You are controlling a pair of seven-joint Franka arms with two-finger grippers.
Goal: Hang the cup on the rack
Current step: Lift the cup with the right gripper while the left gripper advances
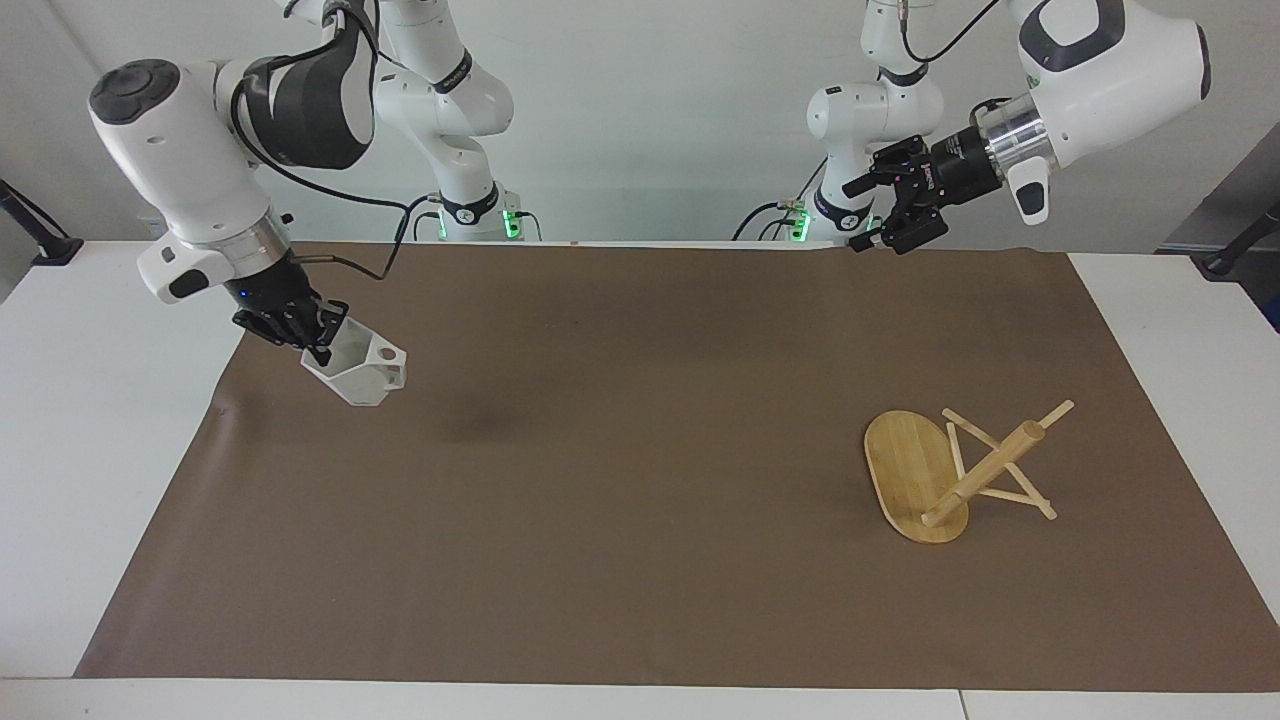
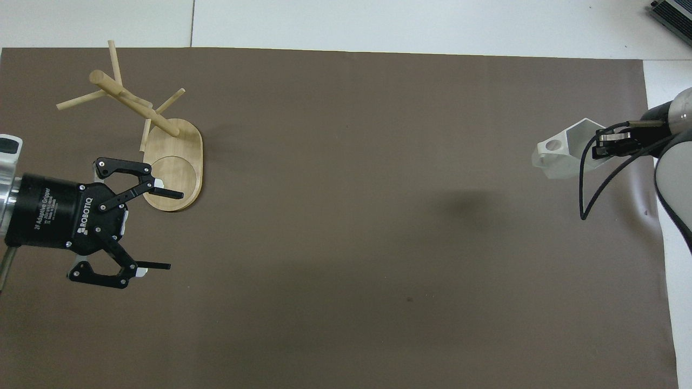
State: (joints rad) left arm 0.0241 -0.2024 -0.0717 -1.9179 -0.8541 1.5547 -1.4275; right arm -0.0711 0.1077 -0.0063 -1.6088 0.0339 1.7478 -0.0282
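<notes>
The brown mat (image 1: pixel 640 470) lies bare across its whole middle, open passage between the two ends; the only obstacle on it is the rack (image 1: pixel 950 470), standing upright at the left arm's end, its post and pegs rising up off the mat; the cup (image 1: pixel 358 373) hangs in the air over the right arm's end.
</notes>
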